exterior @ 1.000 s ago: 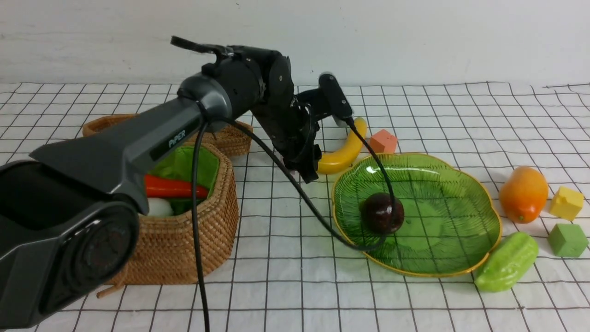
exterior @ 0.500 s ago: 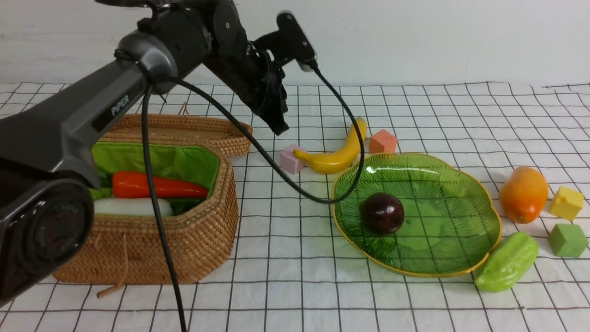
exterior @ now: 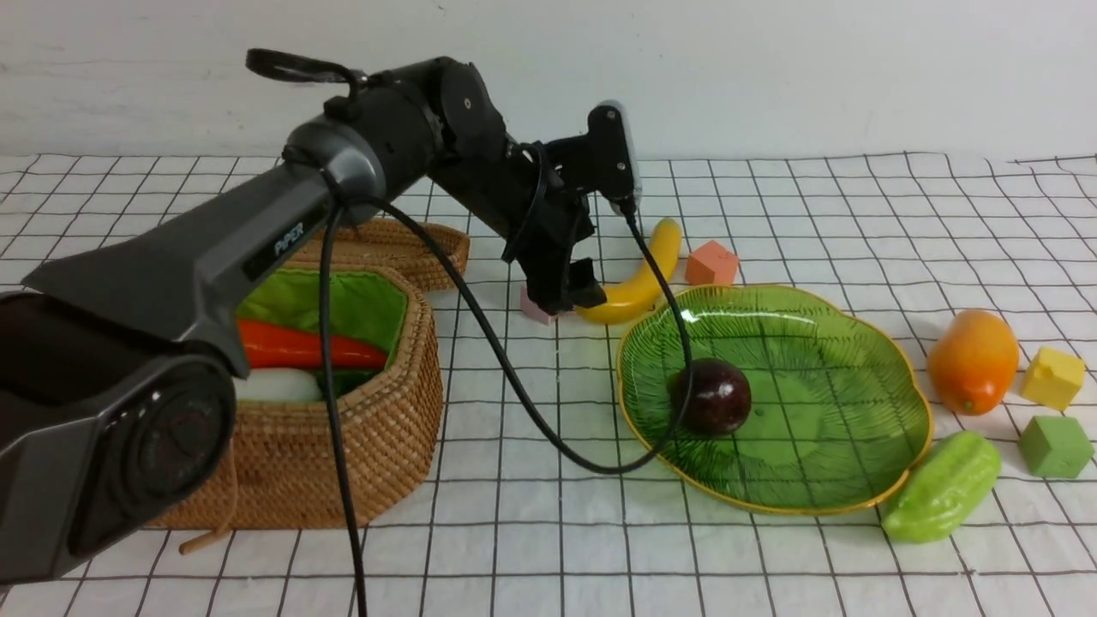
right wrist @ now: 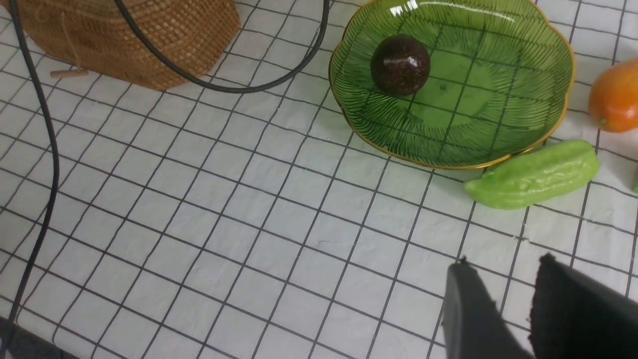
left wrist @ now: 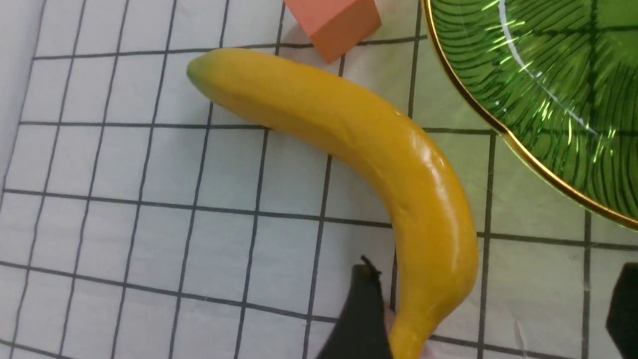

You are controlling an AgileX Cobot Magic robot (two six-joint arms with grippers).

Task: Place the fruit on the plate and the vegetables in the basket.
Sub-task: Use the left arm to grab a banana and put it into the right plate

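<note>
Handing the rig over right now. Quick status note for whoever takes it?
Left gripper: open, jaws either side of one end of the banana, which lies on the cloth beside the plate.
Right gripper: part open, empty, over bare cloth.
Done: mangosteen on the plate; carrot and radish in the basket.
Left: banana and mango (on the cloth right of the plate) to the plate; gourd (by the plate's near right rim) to the basket.
</note>
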